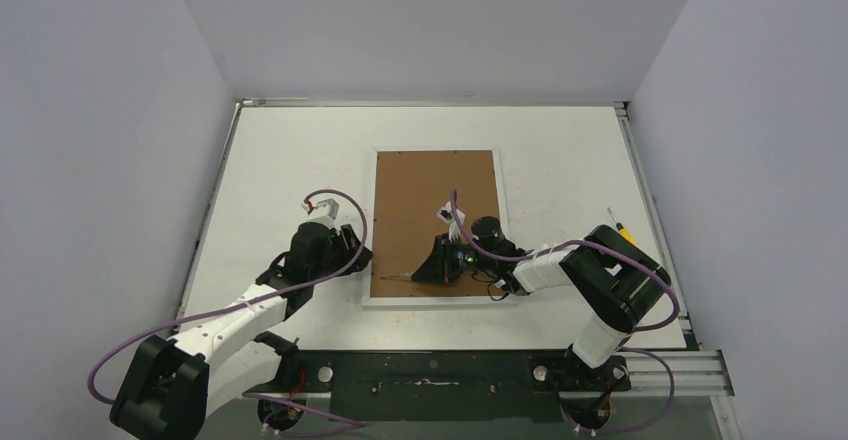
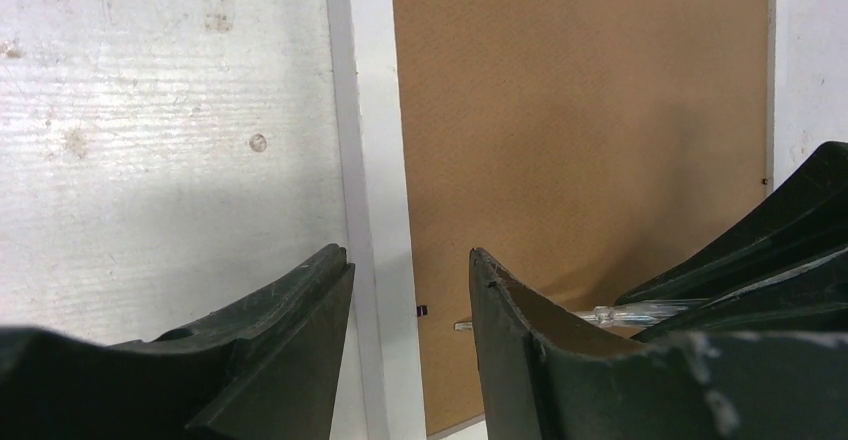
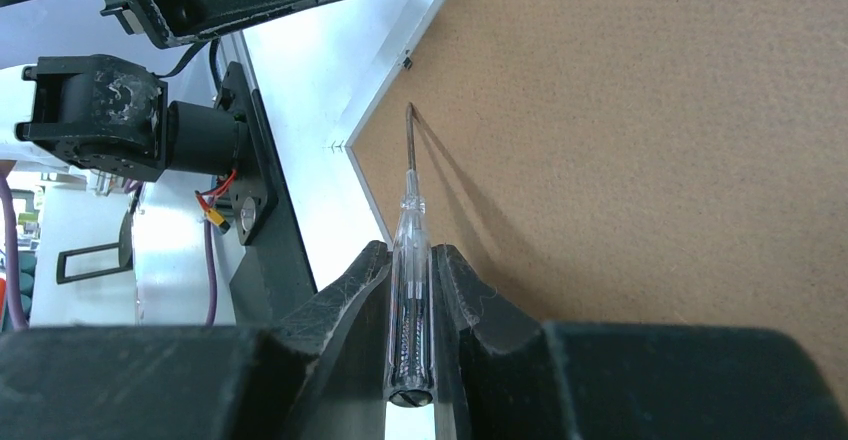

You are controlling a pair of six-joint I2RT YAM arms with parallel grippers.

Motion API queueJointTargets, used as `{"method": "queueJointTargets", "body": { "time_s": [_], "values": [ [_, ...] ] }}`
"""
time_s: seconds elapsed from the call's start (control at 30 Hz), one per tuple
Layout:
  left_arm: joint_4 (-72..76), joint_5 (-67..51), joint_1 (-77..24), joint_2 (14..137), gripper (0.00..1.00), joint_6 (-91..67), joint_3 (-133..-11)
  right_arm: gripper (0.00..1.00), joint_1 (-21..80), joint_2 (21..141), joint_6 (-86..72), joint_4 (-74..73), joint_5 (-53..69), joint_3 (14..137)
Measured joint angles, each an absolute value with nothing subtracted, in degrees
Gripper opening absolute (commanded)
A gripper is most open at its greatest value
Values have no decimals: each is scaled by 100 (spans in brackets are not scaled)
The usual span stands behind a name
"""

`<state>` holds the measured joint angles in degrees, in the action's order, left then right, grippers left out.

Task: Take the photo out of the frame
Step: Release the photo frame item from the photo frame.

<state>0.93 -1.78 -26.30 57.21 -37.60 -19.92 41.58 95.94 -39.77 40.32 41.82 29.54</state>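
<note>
Looking down from above, the frame lies flat on the tabletop with its brown back up, its long sides running away from the arms. The photo cannot be seen; it is likely under that back. The right jaws are nearer, over the near end. From the left wrist, the left jaws stand apart with nothing in them, one on each side of the frame's left side. From the right wrist, the right jaws squeeze a clear screwdriver. Its tip looks to touch the back near a small black clip.
</note>
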Motion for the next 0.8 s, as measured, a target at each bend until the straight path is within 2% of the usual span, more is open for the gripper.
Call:
{"method": "queueJointTargets", "body": {
  "time_s": [0.57,0.8],
  "values": [
    [628,-183,-2707,5559,43,-3581,-1721,5,4189,9644,-4115,4241,4143,2860],
    [482,-220,-2707,6134,35,-3704,-1804,5,4246,9828,-4132,4335,4158,2991]
  ]
}}
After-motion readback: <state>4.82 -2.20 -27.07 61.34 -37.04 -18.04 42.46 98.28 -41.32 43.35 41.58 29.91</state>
